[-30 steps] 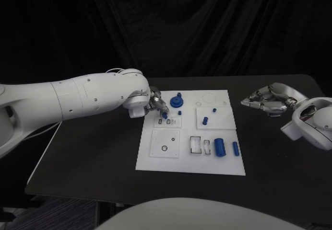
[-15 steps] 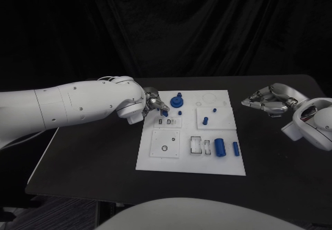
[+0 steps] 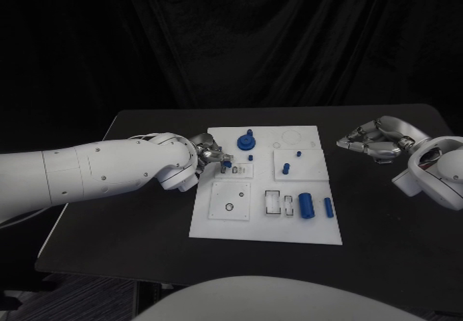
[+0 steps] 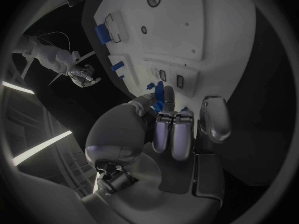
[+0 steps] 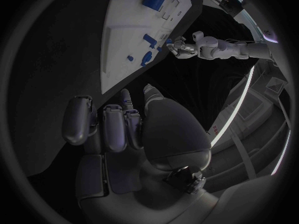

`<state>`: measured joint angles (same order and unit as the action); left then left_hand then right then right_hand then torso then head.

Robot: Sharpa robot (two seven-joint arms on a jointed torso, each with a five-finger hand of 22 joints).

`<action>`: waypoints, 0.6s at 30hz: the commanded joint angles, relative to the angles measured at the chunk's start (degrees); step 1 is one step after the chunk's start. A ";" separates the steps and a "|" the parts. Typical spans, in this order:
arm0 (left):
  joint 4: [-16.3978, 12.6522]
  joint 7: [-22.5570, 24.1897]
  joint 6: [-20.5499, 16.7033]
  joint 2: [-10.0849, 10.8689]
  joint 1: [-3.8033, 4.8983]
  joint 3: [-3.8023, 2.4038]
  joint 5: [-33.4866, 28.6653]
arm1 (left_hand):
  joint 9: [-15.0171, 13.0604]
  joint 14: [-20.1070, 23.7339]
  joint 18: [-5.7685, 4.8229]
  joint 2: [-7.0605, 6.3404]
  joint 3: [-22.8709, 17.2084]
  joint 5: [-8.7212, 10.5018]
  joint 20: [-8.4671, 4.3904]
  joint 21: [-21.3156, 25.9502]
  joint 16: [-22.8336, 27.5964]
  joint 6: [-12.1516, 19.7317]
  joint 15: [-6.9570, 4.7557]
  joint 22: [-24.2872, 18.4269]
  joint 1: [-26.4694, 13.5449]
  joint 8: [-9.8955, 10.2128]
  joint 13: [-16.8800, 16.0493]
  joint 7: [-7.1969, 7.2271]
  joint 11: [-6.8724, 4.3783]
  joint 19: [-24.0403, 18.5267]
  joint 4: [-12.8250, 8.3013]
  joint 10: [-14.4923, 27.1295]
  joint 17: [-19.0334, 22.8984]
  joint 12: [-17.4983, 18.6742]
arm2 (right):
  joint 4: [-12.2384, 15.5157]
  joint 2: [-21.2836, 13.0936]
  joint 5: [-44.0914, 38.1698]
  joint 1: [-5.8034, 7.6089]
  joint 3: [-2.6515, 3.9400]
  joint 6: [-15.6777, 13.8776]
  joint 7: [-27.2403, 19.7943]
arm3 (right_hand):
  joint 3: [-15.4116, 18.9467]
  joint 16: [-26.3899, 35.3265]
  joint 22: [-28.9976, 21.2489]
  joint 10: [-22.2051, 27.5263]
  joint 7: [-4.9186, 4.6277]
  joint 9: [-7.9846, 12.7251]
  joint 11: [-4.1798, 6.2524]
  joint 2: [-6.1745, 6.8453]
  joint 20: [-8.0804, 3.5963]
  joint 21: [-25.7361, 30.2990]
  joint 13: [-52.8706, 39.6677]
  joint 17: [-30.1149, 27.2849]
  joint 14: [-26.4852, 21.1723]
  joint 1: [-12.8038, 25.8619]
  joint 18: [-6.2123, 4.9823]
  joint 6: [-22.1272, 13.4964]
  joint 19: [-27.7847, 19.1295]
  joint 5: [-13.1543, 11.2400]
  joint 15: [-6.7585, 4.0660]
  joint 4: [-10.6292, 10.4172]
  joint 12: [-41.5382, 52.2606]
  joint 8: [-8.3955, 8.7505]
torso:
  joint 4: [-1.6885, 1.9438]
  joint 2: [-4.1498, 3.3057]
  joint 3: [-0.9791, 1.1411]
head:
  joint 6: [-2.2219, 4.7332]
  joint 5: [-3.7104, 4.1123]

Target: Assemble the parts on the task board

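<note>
While the right hand (image 3: 376,142) stays curled and empty at three o'clock, the left hand (image 3: 209,158) is pinching a small blue peg (image 3: 227,163) over two slots (image 3: 229,170) at the white board's (image 3: 246,231) ten o'clock.

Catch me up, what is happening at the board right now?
The left hand pinches a small blue peg over the pair of small slots near the left edge of the white task board. The right hand, fingers curled and holding nothing, hovers off the board's right side. A larger blue cylinder lies on the board.
</note>
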<state>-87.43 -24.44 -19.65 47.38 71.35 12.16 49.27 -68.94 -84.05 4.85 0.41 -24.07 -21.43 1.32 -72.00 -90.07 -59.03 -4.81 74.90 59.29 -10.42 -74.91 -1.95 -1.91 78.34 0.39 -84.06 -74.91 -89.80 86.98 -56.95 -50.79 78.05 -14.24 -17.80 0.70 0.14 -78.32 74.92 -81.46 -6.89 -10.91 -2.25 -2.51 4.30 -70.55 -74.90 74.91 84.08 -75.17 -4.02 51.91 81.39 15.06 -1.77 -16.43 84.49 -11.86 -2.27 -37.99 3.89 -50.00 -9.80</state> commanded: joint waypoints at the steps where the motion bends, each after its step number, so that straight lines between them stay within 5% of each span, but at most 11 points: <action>1: -0.36 4.26 -6.02 0.10 -0.65 -0.06 0.42 | -0.08 -5.95 0.36 0.36 -0.51 -0.28 0.01 0.32 0.07 -0.15 -0.40 1.39 -0.28 -0.24 -15.09 0.38 -0.51 -0.50 -0.09 -5.94 -15.09 -0.20 | 0.09 -0.12 0.00 -0.19 0.04 -0.25 0.74 | -0.02 0.30 3.08 0.29 -0.03 0.05 -0.09 -0.29 0.02 0.21 -5.60 4.79 2.68 -0.45 -0.98 0.45 -0.28 0.23 -0.01 0.31 -0.31 0.24 | -0.13 0.03 0.05 | 0.00 -0.16; 18: -0.01 4.07 -6.63 -0.72 -2.15 -0.06 0.43 | -0.49 -5.95 0.39 0.40 -0.71 0.23 -0.02 0.53 0.07 0.20 -0.43 1.33 -0.51 -0.54 -15.09 0.36 -0.52 -0.51 0.75 -5.94 -15.09 -0.20 | 0.05 -0.03 0.00 -0.36 0.04 -0.10 0.73 | -0.02 0.30 3.08 0.29 -0.03 0.05 -0.09 -0.29 0.02 0.21 -5.60 4.79 2.68 -0.45 -0.98 0.45 -0.28 0.23 -0.01 0.31 -0.31 0.24 | -0.04 -0.02 -0.11 | 0.00 -0.32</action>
<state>-87.48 -21.18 -25.86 46.82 69.32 12.13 49.53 -69.36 -84.05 4.84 0.48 -24.78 -21.40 1.32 -71.75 -90.07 -59.16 -4.81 74.90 58.76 -10.71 -74.91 -1.85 -1.90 78.34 0.79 -84.05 -74.91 -89.80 86.99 -56.96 -50.79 77.86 -14.24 -17.81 0.70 0.14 -78.32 74.91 -81.46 -6.89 -10.92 -2.25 -2.51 4.30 -70.55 -74.90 74.91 84.08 -75.17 -4.02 51.91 81.39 15.05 -1.78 -16.43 84.50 -11.86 -2.31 -37.99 3.81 -50.00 -10.10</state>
